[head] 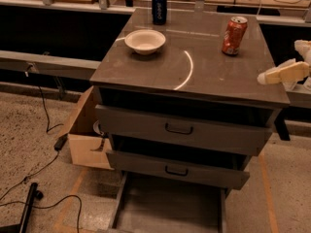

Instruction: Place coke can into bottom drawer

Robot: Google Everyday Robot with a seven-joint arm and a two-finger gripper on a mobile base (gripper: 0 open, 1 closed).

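Observation:
The coke can [234, 35], red-orange with a silver top, stands upright on the grey cabinet top [194, 76] near its back right. The bottom drawer [167, 212] is pulled out at floor level below the two upper drawers, and its flat grey floor shows. My gripper [286, 72] reaches in from the right edge of the view, beside the cabinet's right edge. It is to the right of the can and nearer the front, apart from it and holding nothing.
A dark blue can [159, 8] stands at the back of the top and a white bowl [145, 41] sits left of centre. Two upper drawers with black handles [179, 129] stand slightly open. A cardboard box [87, 135] and cables [43, 178] lie on the floor at left.

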